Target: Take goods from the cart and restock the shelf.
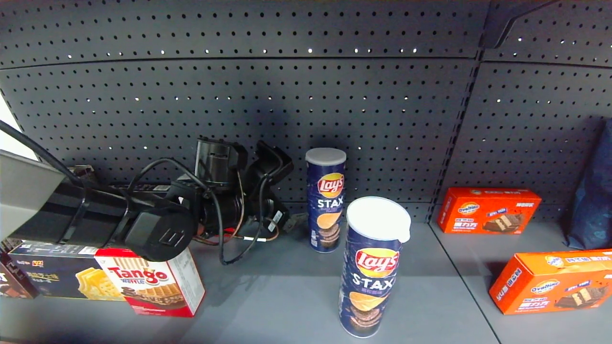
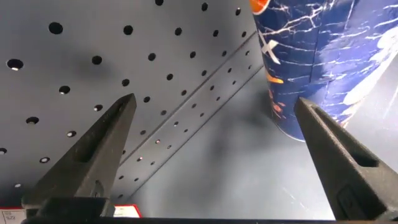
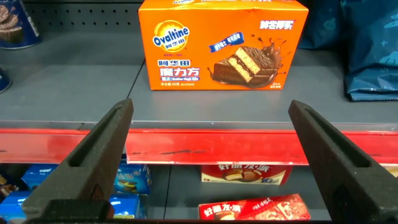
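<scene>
From the head view, the left claw (image 1: pixel 289 191) is far back on the shelf (image 1: pixel 267 296), close to the peg wall (image 1: pixel 287 95). Its two fingers are spread and hold nothing. Just to its right stands the far chip can (image 1: pixel 326 200), straight up with its lid on. The near chip can (image 1: pixel 375 267) stands up too, nearer to me and a bit more to the right. Both lids are on, so I can't see what is inside. On the left lie a wafer box (image 1: pixel 158 284) and a dark box (image 1: pixel 62 277), both closed. On the right lie the far orange box (image 1: pixel 487 210) and the near orange box (image 1: pixel 554 282), with a blue bag (image 1: pixel 593 191) at the far right.

From the left wrist view, the left claw (image 2: pixel 214 102) is wide open, with wall and bare shelf between its fingers. The far chip can (image 2: pixel 323 56) is off past one finger, not between them. I think the left arm is the closer one to this can. The can is tall and thin, so any move beside it could tip it over.

From the right wrist view, the right claw (image 3: pixel 210 106) is open and empty too. It is out in front of the shelf's red strip (image 3: pixel 217 149), facing the near orange box (image 3: pixel 221 46). More boxes (image 3: pixel 245 174) sit on a lower shelf
</scene>
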